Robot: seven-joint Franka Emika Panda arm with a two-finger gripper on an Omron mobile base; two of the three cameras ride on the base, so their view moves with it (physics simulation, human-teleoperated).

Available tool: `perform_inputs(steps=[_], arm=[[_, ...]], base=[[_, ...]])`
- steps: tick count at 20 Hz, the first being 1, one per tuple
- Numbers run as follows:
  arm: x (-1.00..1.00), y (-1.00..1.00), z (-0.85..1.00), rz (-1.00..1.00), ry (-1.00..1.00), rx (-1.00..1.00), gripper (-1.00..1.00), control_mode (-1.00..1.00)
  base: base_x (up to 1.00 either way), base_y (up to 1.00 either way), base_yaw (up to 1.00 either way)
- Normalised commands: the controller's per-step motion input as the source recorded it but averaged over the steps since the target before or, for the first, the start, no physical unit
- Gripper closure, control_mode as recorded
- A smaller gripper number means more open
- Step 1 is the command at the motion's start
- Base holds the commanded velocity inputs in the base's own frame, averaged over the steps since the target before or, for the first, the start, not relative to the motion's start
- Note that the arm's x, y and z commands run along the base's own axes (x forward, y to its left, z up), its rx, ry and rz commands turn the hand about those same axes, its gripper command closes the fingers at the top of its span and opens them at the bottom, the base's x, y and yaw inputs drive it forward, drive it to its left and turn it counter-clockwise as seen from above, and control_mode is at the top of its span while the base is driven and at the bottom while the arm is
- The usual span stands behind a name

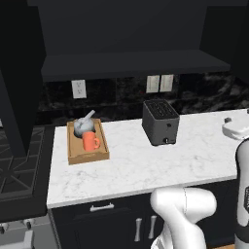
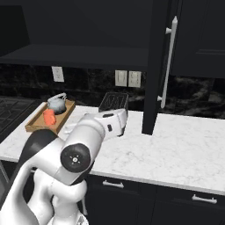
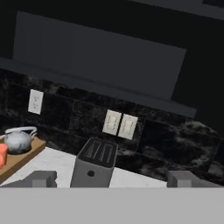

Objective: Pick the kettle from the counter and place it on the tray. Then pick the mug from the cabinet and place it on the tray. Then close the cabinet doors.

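The desk (image 1: 146, 165) is white marble with grey veins, above near-black drawers (image 1: 104, 214) with silver handles. On the light-brown wooden tray (image 1: 73, 154) sit a grey metallic kettle (image 1: 83, 125) and an orange-red mug (image 1: 90, 141). The toaster (image 1: 160, 122) is dark grey, the backsplash (image 1: 204, 95) black with pale marbling, and the cabinet doors (image 2: 156, 66) almost black.

A boxy dark grey two-slot toaster (image 1: 160, 121) stands upright on the worktop, its slotted top facing up and a small round knob low on its front face; in the hand view the same toaster (image 3: 94, 162) sits near the lower centre. On the black marbled backsplash (image 1: 116, 99) behind it are a pair of cream light switches (image 1: 160, 83), side by side and above the toaster, and, well to their left, a single white power socket (image 1: 79, 89). A black gas hob with raised cast grates (image 1: 19, 165) adjoins the worktop's left end. Below the slab, dark lower drawers carry short silver handles (image 1: 102, 207).
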Motion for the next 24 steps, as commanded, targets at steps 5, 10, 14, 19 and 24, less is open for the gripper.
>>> perform_inputs(steps=[5, 10, 14, 19, 24], arm=[[0.00, 0.01, -0.95, -0.18, -0.28, 0.02, -1.00, -1.00], [0.00, 0.00, -0.99, -0.15, -0.27, 0.02, -1.00, -1.00], [0.00, 0.00, -0.89, -0.14, -0.28, 0.03, -1.00, -1.00], [0.15, -0.29, -0.17, -0.05, -0.17, 0.00, -1.00, -1.00], [0.31, -0.63, -0.02, 0.00, -0.11, 0.00, -1.00, -1.00]], base=[[0.00, 0.00, 0.00], [0.00, 0.00, 0.00], [0.00, 0.00, 0.00], [0.00, 0.00, 0.00], [0.00, 0.00, 0.00]])
